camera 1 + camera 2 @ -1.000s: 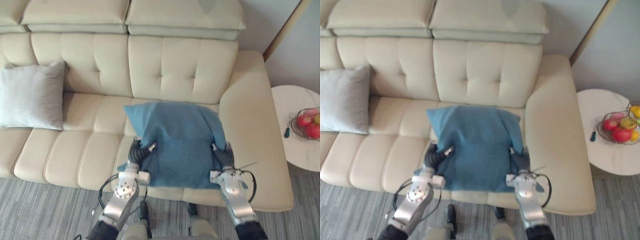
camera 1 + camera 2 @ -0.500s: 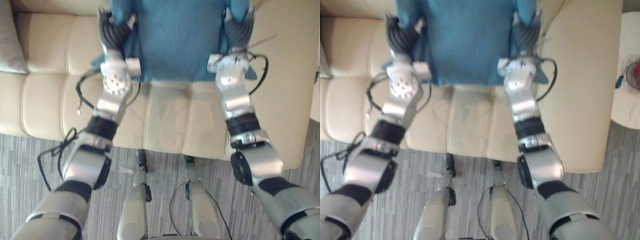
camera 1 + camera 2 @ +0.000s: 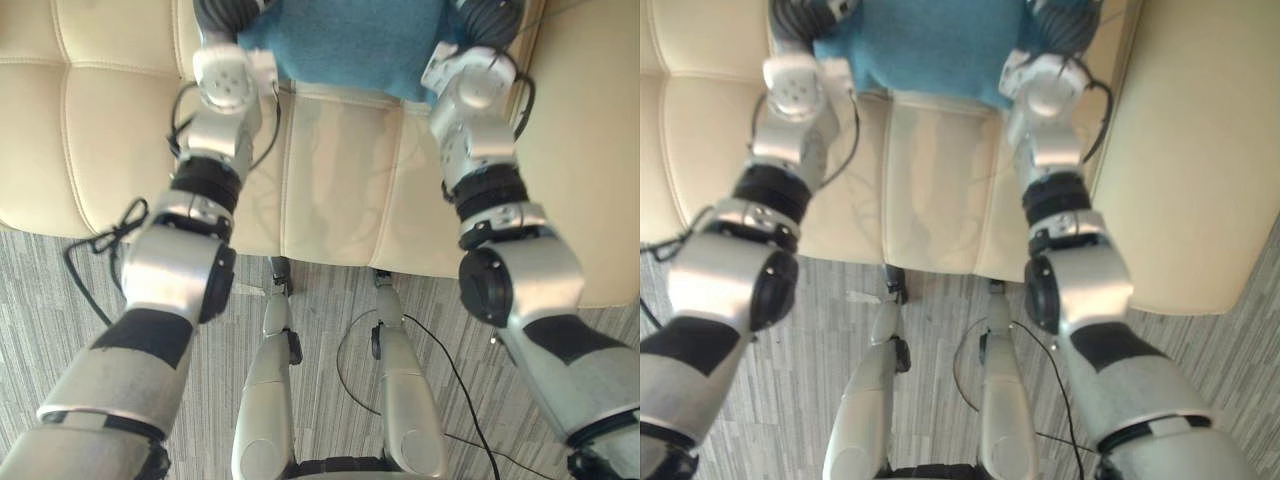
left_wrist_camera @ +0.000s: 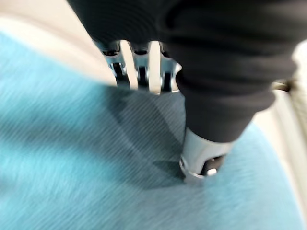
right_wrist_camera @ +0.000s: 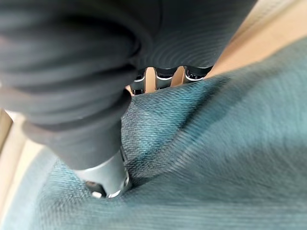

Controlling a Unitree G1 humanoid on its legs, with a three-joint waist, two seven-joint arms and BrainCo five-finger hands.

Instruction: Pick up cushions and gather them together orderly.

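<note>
A blue cushion [image 3: 345, 40] lies on the cream sofa seat [image 3: 330, 170], and just its near edge shows in the eye views. My left hand [image 3: 225, 12] is at the cushion's left side and my right hand [image 3: 490, 15] at its right side. In the left wrist view the left hand [image 4: 216, 72] rests against the blue cloth [image 4: 72, 167], which covers the far part of the hand. The right wrist view shows the same for the right hand [image 5: 86, 72] and the cushion [image 5: 216, 158].
The sofa's front edge runs across the view, with its wide right armrest [image 3: 590, 150] beside my right arm. Grey striped carpet [image 3: 60, 300] lies below the sofa.
The head camera has tilted far down, so the sofa back, grey cushion and side table have left the picture. Both hands stay at the blue cushion's sides.
</note>
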